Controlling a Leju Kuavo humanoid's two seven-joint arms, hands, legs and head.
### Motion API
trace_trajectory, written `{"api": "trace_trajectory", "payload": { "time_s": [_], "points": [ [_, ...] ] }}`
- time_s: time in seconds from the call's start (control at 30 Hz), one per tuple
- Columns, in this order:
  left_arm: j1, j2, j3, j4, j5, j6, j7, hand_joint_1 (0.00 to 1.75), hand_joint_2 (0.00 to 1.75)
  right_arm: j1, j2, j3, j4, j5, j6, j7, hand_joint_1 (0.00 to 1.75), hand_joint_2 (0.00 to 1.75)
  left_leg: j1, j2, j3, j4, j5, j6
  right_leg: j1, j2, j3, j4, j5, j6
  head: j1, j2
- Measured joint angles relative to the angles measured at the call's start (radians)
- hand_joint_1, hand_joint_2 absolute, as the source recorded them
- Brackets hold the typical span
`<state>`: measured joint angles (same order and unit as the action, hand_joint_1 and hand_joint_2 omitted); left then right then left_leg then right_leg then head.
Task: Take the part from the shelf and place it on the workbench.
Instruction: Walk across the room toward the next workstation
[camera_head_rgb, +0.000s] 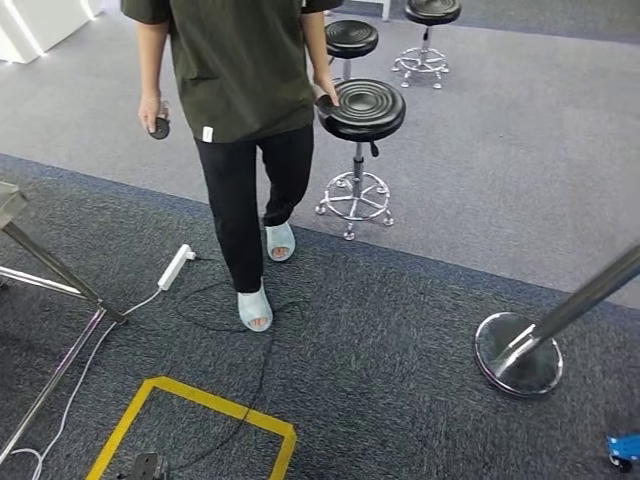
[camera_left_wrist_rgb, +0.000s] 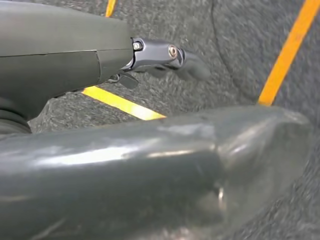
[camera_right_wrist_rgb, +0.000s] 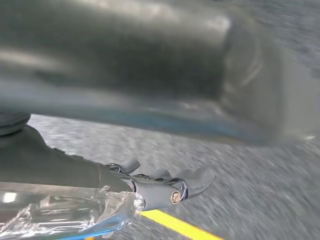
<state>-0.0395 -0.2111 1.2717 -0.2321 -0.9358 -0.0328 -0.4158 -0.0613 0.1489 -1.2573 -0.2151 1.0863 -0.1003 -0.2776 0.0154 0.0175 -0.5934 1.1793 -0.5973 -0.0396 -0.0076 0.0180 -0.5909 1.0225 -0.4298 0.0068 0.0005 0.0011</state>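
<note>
A slanted metal frame (camera_head_rgb: 53, 265) is seen at the left edge of the grey floor (camera_head_rgb: 392, 330). A white power strip (camera_head_rgb: 174, 266) is laid just beside it. A yellow tape square (camera_head_rgb: 204, 400) is stuck near the floor's bottom edge. A person (camera_head_rgb: 234, 70) is seen in the middle, and a black stool (camera_head_rgb: 362, 108) is touched by one of their hands. A shiny round stand (camera_head_rgb: 518, 352) is set at the right edge.

The left hand (camera_left_wrist_rgb: 158, 54) is stretched out wide and nothing is held. A clear plastic bag (camera_right_wrist_rgb: 68, 212) is seen right against the right hand (camera_right_wrist_rgb: 162, 187). Whether it is gripped cannot be told.
</note>
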Motion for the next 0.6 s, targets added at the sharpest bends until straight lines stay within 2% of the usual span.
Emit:
{"api": "trace_trajectory", "payload": {
  "time_s": [0.03,0.07,0.1,0.13,0.2,0.23,0.27,0.3,0.33,0.37,0.4,0.47,0.5,0.53,0.57,0.6],
  "points": [
    [0.001,0.000,0.001,0.001,-0.002,-0.003,-0.001,0.00,0.00,-0.003,-0.001,0.000,0.000,-0.001,0.001,-0.007,0.00,0.00,-0.001,-0.008,-0.031,0.061,-0.020,0.003,0.002,0.015,-0.002,0.000,0.001,-0.002,0.000,0.000],
    [0.001,0.000,0.001,0.002,-0.003,-0.005,-0.001,0.00,0.00,-0.003,-0.003,0.000,0.000,-0.001,0.002,-0.009,0.00,0.00,-0.002,-0.011,-0.049,0.092,-0.021,0.006,0.003,0.031,-0.004,0.000,0.002,-0.003,0.000,0.000],
    [0.001,0.001,0.002,0.002,-0.004,-0.005,-0.001,0.00,0.00,-0.002,-0.003,0.000,0.000,-0.001,0.002,-0.010,0.00,0.00,-0.004,-0.014,-0.050,0.085,-0.001,0.010,0.004,0.047,-0.004,0.000,0.004,-0.002,0.000,0.000],
    [0.000,0.001,0.002,0.003,-0.004,-0.006,-0.001,0.00,0.00,0.000,-0.004,-0.001,0.000,-0.001,0.002,-0.011,0.00,0.00,-0.005,-0.022,-0.031,0.038,0.035,0.015,0.005,0.063,-0.004,0.000,0.005,-0.001,0.000,0.000],
    [-0.001,0.001,0.002,0.004,-0.004,-0.006,-0.002,0.00,0.00,-0.001,-0.004,-0.002,0.000,-0.001,0.003,-0.012,0.00,0.00,-0.003,-0.075,0.030,-0.100,0.107,0.023,0.005,0.092,-0.006,0.003,0.008,0.006,0.000,0.000],
    [-0.001,0.001,0.002,0.004,-0.004,-0.006,-0.002,0.00,0.00,-0.002,-0.004,-0.003,0.000,-0.001,0.003,-0.013,0.00,0.00,-0.002,-0.101,0.052,-0.153,0.124,0.023,0.004,0.106,-0.011,0.005,0.010,0.011,0.001,0.000],
    [-0.002,0.001,0.002,0.005,-0.004,-0.006,-0.003,0.00,0.00,-0.003,-0.005,-0.003,0.000,-0.001,0.003,-0.013,0.00,0.00,-0.001,-0.120,0.063,-0.181,0.127,0.023,0.002,0.118,-0.016,0.005,0.013,0.017,0.001,0.000],
    [-0.003,0.001,0.002,0.006,-0.004,-0.006,-0.003,0.00,0.00,-0.002,-0.005,-0.004,0.000,-0.001,0.003,-0.014,0.00,0.00,-0.002,-0.121,0.065,-0.190,0.124,0.023,0.000,0.131,-0.022,0.004,0.016,0.025,0.001,0.000],
    [-0.004,0.001,0.002,0.006,-0.004,-0.006,-0.004,0.00,0.00,0.001,-0.006,-0.004,0.000,-0.001,0.003,-0.014,0.00,0.00,-0.003,-0.109,0.066,-0.192,0.126,0.025,-0.004,0.143,-0.027,0.000,0.020,0.032,0.001,0.000],
    [-0.005,0.001,0.002,0.006,-0.004,-0.006,-0.004,0.00,0.00,0.004,-0.006,-0.005,0.000,-0.001,0.003,-0.014,0.00,0.00,-0.003,-0.096,0.067,-0.196,0.129,0.031,-0.005,0.133,-0.032,0.002,0.019,0.038,0.001,0.000],
    [-0.005,0.001,0.003,0.007,-0.004,-0.006,-0.004,0.00,0.00,0.007,-0.006,-0.006,0.000,0.000,0.003,-0.016,0.00,0.00,-0.003,-0.081,0.069,-0.200,0.132,0.038,-0.003,0.107,-0.041,0.017,0.009,0.042,0.003,0.000],
    [-0.004,0.002,0.003,0.007,-0.004,-0.007,-0.011,0.00,0.00,0.005,-0.007,-0.006,0.000,0.007,0.004,-0.022,0.00,0.00,-0.005,-0.048,0.073,-0.205,0.134,0.047,-0.001,0.030,-0.086,0.112,-0.047,0.047,0.008,0.000],
    [-0.002,0.002,0.004,0.007,-0.004,-0.009,-0.019,0.00,0.00,0.002,-0.008,-0.006,0.000,0.013,0.002,-0.024,0.00,0.00,-0.008,-0.030,0.073,-0.205,0.133,0.050,-0.001,0.006,-0.119,0.181,-0.084,0.051,0.010,0.000],
    [-0.001,0.002,0.004,0.007,-0.002,-0.013,-0.029,0.00,0.00,0.001,-0.008,-0.006,0.000,0.019,-0.002,-0.024,0.00,0.00,-0.009,-0.012,0.073,-0.205,0.132,0.050,-0.002,-0.005,-0.148,0.245,-0.111,0.054,0.010,0.000],
    [-0.001,0.001,0.005,0.007,0.000,-0.018,-0.041,0.00,0.00,0.001,-0.010,-0.006,0.000,0.024,-0.009,-0.019,0.00,0.00,-0.010,0.004,0.074,-0.204,0.131,0.050,-0.003,-0.009,-0.163,0.281,-0.121,0.057,0.009,0.000],
    [-0.001,0.001,0.006,0.007,0.005,-0.024,-0.051,0.00,0.00,0.003,-0.013,-0.005,0.000,0.030,-0.017,-0.009,0.00,0.00,-0.010,0.018,0.075,-0.204,0.130,0.049,-0.004,-0.012,-0.157,0.279,-0.112,0.059,0.010,0.000]
  ]
}}
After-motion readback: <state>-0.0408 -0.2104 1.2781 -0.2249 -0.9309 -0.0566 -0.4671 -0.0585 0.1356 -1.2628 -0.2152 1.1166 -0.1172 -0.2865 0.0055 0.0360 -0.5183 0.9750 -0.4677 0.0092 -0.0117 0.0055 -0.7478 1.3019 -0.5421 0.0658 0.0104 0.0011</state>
